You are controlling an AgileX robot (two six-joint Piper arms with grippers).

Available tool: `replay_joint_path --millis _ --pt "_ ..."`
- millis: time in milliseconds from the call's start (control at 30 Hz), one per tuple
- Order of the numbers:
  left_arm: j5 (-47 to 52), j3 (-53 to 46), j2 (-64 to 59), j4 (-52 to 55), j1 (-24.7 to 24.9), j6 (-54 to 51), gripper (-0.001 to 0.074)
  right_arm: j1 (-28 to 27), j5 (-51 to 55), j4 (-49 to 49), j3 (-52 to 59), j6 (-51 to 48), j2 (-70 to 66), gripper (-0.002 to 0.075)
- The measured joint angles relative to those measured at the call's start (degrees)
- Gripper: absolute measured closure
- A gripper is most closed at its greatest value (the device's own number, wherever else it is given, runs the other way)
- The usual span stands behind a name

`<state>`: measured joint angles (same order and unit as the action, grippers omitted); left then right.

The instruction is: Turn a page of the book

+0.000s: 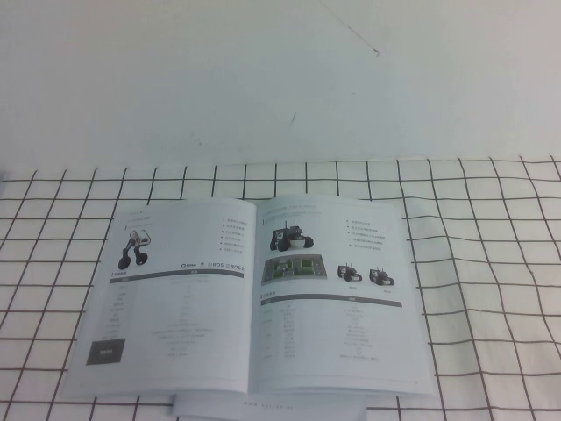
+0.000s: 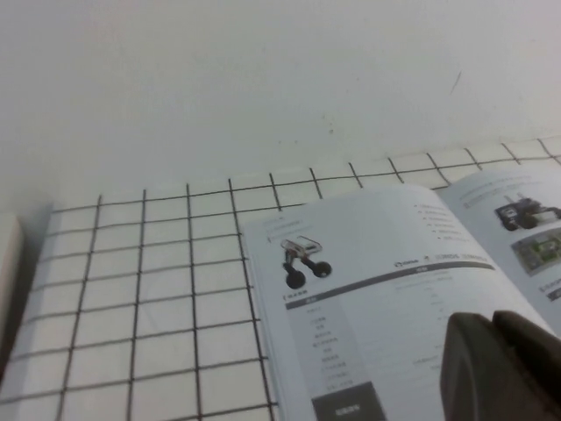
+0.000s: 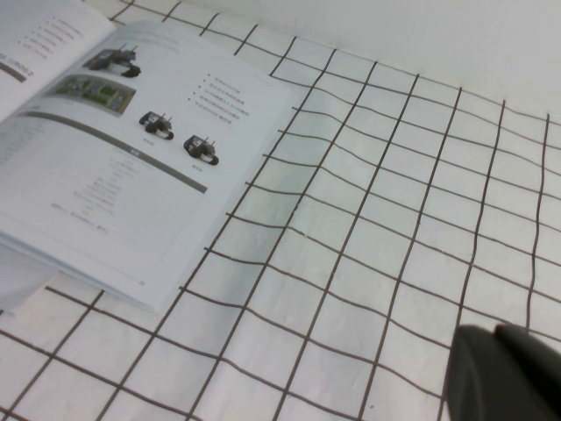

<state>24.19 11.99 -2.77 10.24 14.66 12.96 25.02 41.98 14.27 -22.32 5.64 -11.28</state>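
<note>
High view showed the book [image 1: 250, 294] lying open and flat on the checked cloth [image 1: 491, 263], the page [image 1: 337, 294] with the black rover on its right side. Left gripper [image 2: 500, 364] hovered short of the book, right gripper [image 3: 504, 373] over bare cloth; both looked possibly pressed together, though I couldn't tell.

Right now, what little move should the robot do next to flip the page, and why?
Probably bring the left gripper to the left page's outer edge: the book lies open and flat, nothing touches it, and the left gripper isn't over the book yet.
</note>
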Motion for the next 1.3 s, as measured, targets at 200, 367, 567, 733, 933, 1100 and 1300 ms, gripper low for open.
replay_joint_path --millis 200,367,567,733,933,1100,1300 --pt "-14.26 -6.9 0.34 -12.15 -7.66 -17.05 0.0737 0.0 0.0 -0.09 0.0 0.0 0.0 0.0726" --pt "-18.03 -13.01 3.16 -13.51 -8.87 -16.08 0.0737 0.0 0.0 -0.09 0.0 0.0 0.0 0.0726" --pt "-6.3 -13.39 3.4 -13.39 -8.87 -7.76 0.0737 0.0 0.1 -0.09 0.0 0.0 0.1 0.0726" --pt "-5.92 -13.39 3.43 -12.65 -8.92 -5.77 0.0737 0.0 0.1 -0.09 0.0 0.0 0.1 0.0726" --pt "-5.46 -13.39 3.43 -12.06 -8.92 -5.69 0.0737 0.0 0.1 -0.09 0.0 0.0 0.1 0.0726" --pt "-5.46 -13.39 3.43 -12.06 -8.92 -5.64 0.0737 0.0 0.1 -0.09 0.0 0.0 0.1 0.0726" --pt "-5.33 -13.29 3.43 -12.06 -8.92 -5.64 0.0737 0.0 0.1 -0.09 0.0 0.0 0.1 0.0726"
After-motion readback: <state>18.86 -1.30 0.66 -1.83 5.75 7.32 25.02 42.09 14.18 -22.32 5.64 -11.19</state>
